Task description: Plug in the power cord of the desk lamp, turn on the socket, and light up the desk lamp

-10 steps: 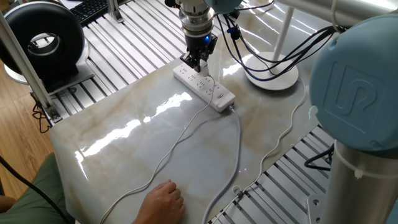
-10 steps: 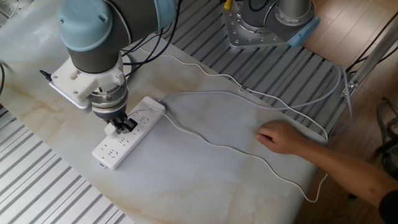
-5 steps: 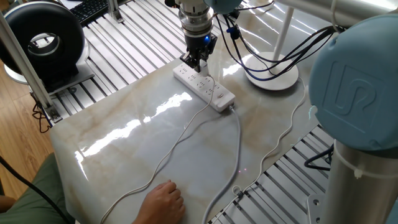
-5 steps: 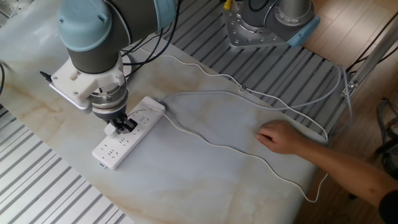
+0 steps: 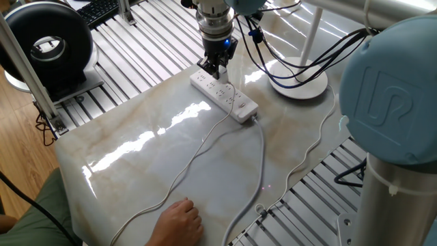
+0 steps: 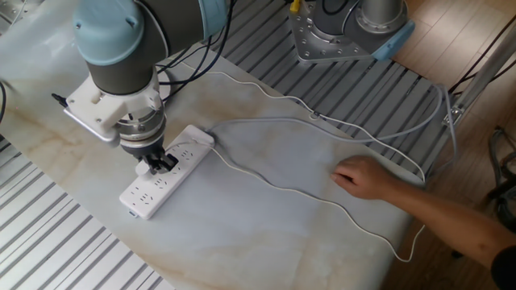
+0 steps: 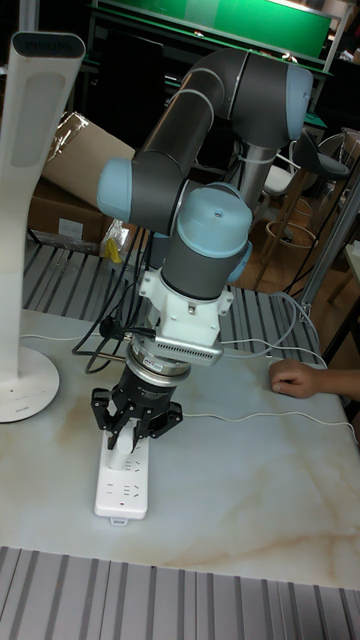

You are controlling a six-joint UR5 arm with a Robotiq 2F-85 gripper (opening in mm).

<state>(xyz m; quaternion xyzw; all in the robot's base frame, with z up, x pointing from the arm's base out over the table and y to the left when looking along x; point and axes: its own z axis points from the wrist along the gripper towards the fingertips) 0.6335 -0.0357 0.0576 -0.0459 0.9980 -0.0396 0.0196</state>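
Observation:
The socket (image 5: 225,97) (image 6: 164,174) (image 7: 122,482), a long white power strip, lies on the marble table. My gripper (image 5: 213,67) (image 6: 156,163) (image 7: 130,432) points straight down over the strip's middle outlets, shut on the small white plug (image 7: 121,448) of the power cord (image 5: 202,146) (image 6: 274,188). Whether the plug's pins are seated in an outlet is hidden by the fingers. The thin cord trails across the table past a person's hand (image 5: 179,220) (image 6: 361,178) (image 7: 299,378). The desk lamp (image 5: 299,85) (image 7: 24,300) stands beside the strip, unlit.
The strip's thicker white cable (image 5: 262,164) (image 6: 322,121) runs off the table edge. A black round fan (image 5: 48,39) stands off the table at one corner. Slatted aluminium rails (image 5: 136,55) border the marble top. The robot's base (image 6: 347,32) is on the far side.

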